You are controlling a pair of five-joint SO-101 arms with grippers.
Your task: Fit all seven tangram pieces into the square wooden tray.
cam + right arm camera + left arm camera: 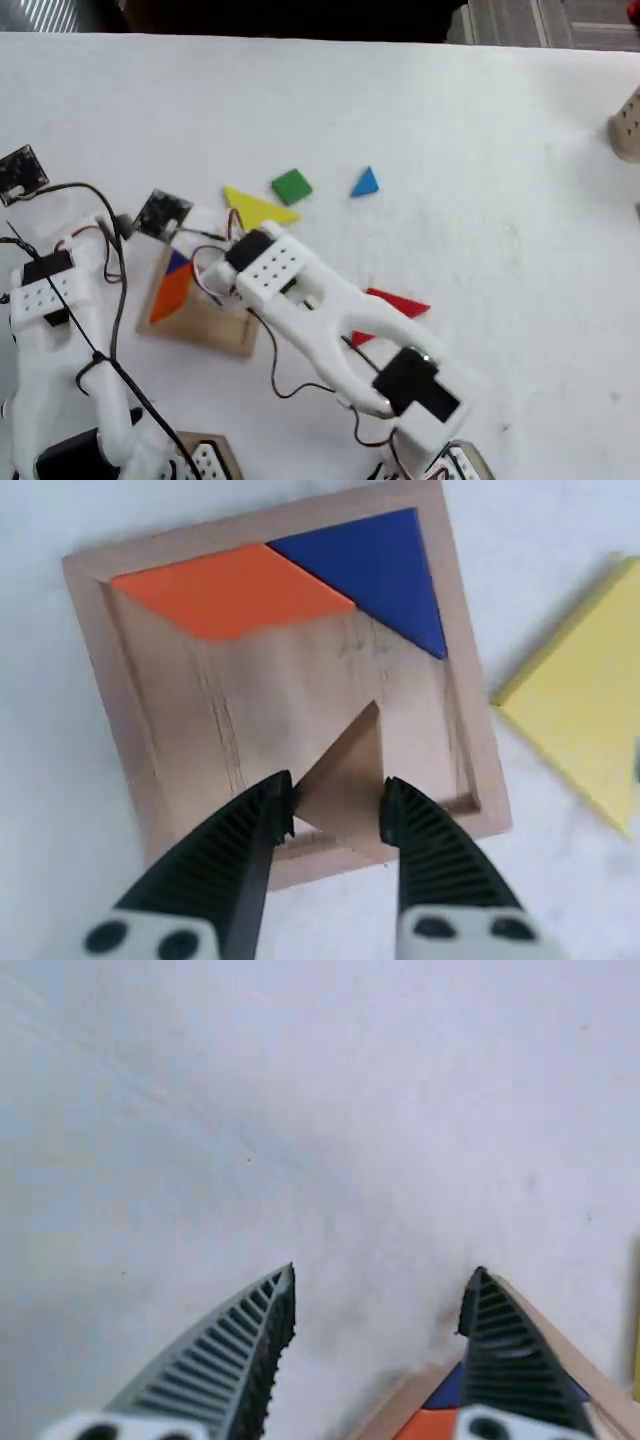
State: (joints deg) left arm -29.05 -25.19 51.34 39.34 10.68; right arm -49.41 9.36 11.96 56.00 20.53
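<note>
The square wooden tray (92,670) holds an orange parallelogram (232,588) and a dark blue triangle (385,562) along one side. My right gripper (338,802) is shut on a tan triangle (346,770), tilted over the tray's bare floor near one rim. In the high view the right arm (300,300) stretches over the tray (212,328). My left gripper (380,1290) is open with nothing in it, just off a tray corner (400,1410). The yellow triangle (258,208), green square (291,186), light blue triangle (366,183) and red triangle (398,306) lie on the white table.
The left arm (40,300) stands left of the tray with loose cables around it. The yellow triangle (585,715) lies close beside the tray. A pale perforated object (627,125) sits at the table's right edge. Open white tabletop lies to the far side and right.
</note>
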